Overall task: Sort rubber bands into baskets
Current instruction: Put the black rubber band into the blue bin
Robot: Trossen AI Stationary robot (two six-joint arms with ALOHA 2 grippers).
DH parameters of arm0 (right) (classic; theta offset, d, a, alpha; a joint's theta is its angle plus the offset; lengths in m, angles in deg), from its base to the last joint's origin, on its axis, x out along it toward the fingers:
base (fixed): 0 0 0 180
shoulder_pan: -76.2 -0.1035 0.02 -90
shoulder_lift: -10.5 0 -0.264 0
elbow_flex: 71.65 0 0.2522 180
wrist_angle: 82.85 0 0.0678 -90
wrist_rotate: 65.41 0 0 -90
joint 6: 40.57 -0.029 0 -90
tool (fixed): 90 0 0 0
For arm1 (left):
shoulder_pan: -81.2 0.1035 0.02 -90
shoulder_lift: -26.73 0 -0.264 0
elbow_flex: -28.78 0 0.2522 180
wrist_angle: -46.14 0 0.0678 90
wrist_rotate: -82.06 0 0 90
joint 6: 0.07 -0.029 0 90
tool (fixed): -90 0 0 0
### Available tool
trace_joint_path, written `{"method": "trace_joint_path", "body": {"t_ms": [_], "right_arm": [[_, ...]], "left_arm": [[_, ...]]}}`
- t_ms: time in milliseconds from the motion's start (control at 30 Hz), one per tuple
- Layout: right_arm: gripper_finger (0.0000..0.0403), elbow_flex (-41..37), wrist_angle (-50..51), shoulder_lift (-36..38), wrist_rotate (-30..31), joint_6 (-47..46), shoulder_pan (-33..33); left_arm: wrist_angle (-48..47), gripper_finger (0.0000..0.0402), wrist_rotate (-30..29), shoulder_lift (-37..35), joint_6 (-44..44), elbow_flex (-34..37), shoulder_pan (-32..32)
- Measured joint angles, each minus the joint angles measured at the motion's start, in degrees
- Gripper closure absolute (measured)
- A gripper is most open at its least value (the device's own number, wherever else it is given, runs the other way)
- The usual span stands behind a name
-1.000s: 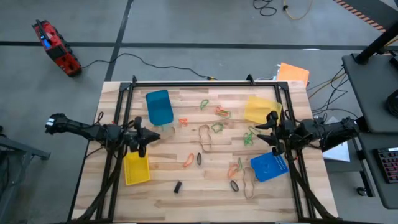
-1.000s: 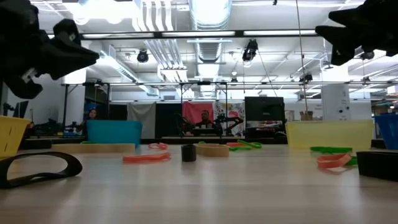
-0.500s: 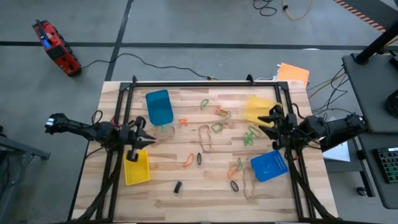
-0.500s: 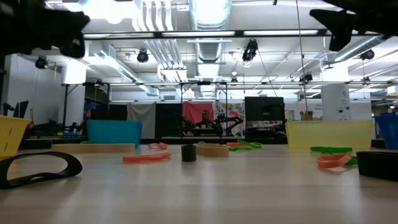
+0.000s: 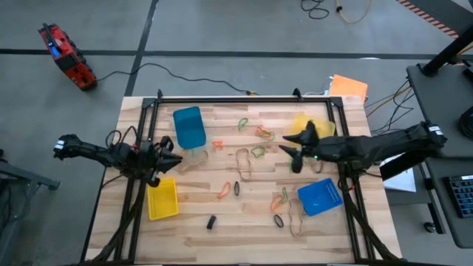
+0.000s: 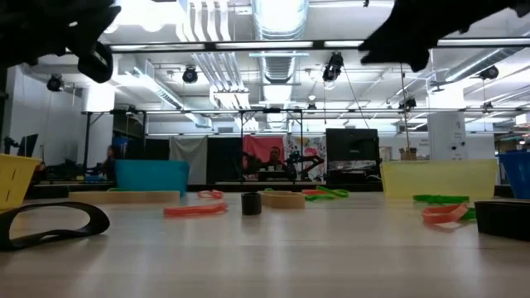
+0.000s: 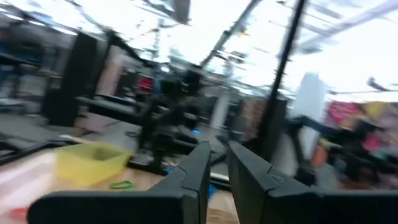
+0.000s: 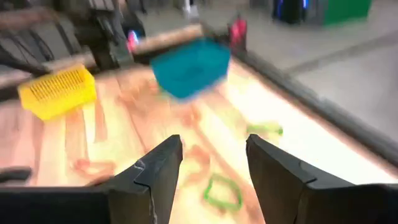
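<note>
Rubber bands (image 5: pixel 260 151) lie scattered over the middle of the wooden table (image 5: pixel 222 229) in the high view: thin loops in green, orange, tan and black, each far smaller than any basket. Green ones sit near the far centre and beside the right gripper, orange ones (image 5: pixel 224 191) lie toward the centre and near the right blue basket, a tan loop (image 5: pixel 243 164) rests mid-table, and a black loop (image 5: pixel 236 188) lies just beside the orange one. In the low view a black band (image 6: pixel 50 223) lies close to the camera on the left, with an orange band (image 6: pixel 195 210) flat farther back.

Four small rectangular baskets stand on the table. A blue basket (image 5: pixel 189 127) is at the far left, a yellow basket (image 5: pixel 162 199) at the near left, another yellow basket (image 5: pixel 310 127) at the far right and a second blue basket (image 5: pixel 321 196) at the near right. None of them visibly holds a band.

The left gripper (image 5: pixel 171 159) hangs above the table between the left blue and left yellow baskets; its wrist view shows its fingers (image 7: pixel 199 174) nearly together with only a narrow slit, holding nothing visible. The right gripper (image 5: pixel 294 150) reaches over the table's centre-right, near the green bands; its fingers (image 8: pixel 158 171) stand apart and empty.

A small black rubber band lies near the front edge.
</note>
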Motion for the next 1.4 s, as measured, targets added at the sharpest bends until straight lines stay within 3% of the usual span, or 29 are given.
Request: {"method": "trace_joint_path", "body": {"t_ms": [100,267,533,800,1033,1233,1400], "right_arm": [[0.0227,5.19,5.42,-4.74,0.07,-4.72,0.31],[0.0227,11.56,11.36,-12.96,-0.69,-4.53,0.26],[0.0227,21.86,13.01,-24.18,-1.49,1.16,0.30],[0.0227,33.94,19.46,-35.36,-1.47,4.22,0.19],[0.0227,43.42,31.24,-45.46,-5.76,4.99,0.17],[0.0227,48.53,32.10,-52.66,-20.77,12.57,-0.76],[0.0227,50.45,32.44,-57.72,-21.00,16.11,-2.02]], "left_arm": [[-0.75,0.0363,-3.35,0.49,-0.06,0.00,0.00],[-3.61,0.0363,-5.35,3.36,0.33,-0.05,0.00],[-34.96,0.0363,-8.94,13.73,6.37,-11.52,-0.02],[-53.19,0.0363,-12.11,23.33,3.04,-21.06,-0.04],[-50.05,0.0363,-12.13,27.40,-6.67,-23.29,-0.04],[-41.09,0.0363,-12.14,28.36,-13.87,-23.67,-0.04],[-38.10,0.0363,-12.15,28.77,-16.54,-23.56,-0.04]]}}
